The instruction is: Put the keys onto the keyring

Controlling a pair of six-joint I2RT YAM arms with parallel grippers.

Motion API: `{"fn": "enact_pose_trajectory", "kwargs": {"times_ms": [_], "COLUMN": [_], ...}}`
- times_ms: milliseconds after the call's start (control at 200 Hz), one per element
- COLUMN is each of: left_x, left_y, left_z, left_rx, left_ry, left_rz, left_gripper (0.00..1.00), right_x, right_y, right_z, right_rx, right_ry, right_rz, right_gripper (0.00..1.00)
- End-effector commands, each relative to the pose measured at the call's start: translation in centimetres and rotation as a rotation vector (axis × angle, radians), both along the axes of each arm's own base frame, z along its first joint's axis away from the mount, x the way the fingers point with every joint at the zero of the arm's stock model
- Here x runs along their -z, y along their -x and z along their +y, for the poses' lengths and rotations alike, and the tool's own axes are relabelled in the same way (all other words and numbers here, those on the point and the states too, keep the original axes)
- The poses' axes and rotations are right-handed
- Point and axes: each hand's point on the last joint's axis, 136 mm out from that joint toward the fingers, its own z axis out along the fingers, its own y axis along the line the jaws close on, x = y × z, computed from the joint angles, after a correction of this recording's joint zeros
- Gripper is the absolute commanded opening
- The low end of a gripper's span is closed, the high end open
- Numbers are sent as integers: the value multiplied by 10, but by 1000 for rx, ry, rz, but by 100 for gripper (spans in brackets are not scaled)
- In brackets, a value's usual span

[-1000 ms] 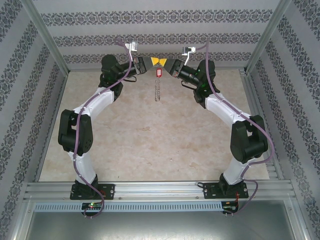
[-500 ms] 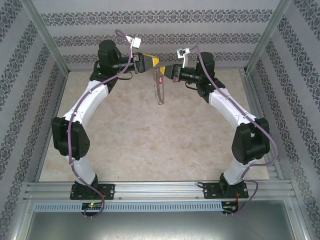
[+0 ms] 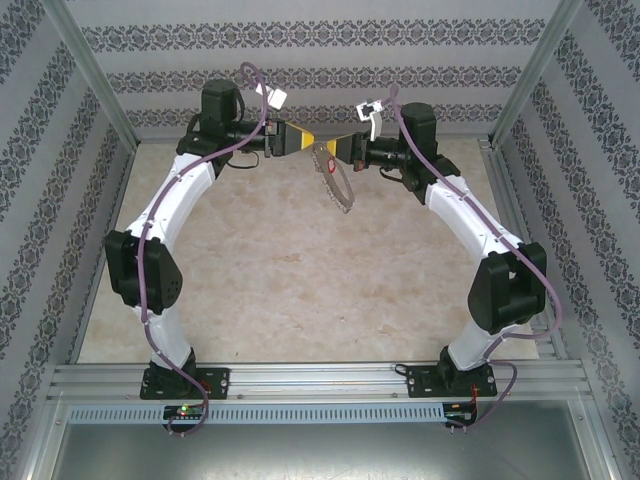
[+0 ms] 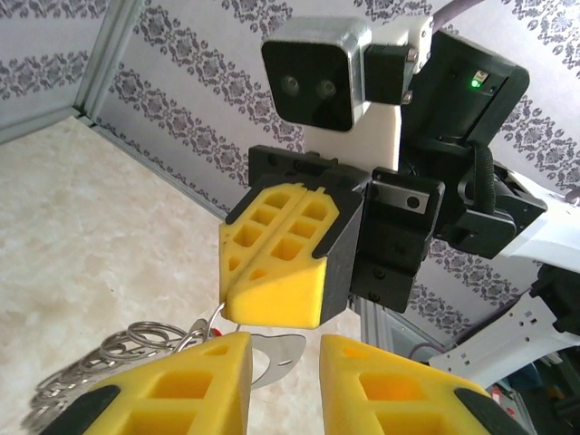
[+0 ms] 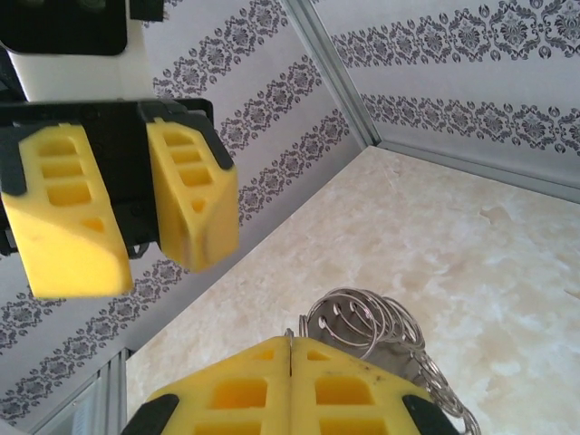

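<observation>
Holding one keyring (image 3: 338,190) in my right gripper (image 5: 290,349), jaws clenched on its wire; one red key (image 3: 327,167) hangs near them; my left gripper (image 4: 284,355) sits released.

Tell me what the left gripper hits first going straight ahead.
The right gripper, close ahead, jaws shut on the keyring. A silvery piece between the left gripper's open jaws may touch first; depth unclear.
</observation>
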Motion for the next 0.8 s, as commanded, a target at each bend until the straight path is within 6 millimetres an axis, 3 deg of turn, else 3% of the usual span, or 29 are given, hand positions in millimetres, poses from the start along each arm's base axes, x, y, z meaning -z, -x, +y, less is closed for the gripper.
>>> {"fn": "enact_pose_trajectory", "kwargs": {"times_ms": [0,380,794], "left_x": [13,19,20], "left_y": [6,-1,-8], "left_z": [-10,-18,-21], "left_rx": [47,39,22], "left_ry": [-6,11,16], "left_rz": [20,39,34], "left_gripper": [27,27,29], "right_x": [-27,-39,-37], "right_y": [10,16,19], "right_z": [3,8,16], "right_rx": [-29,-48,-65], "right_ry": [-32,-63,-66], "right_rz": [-87,-97,-93], "right_gripper": [0,0,0]}}
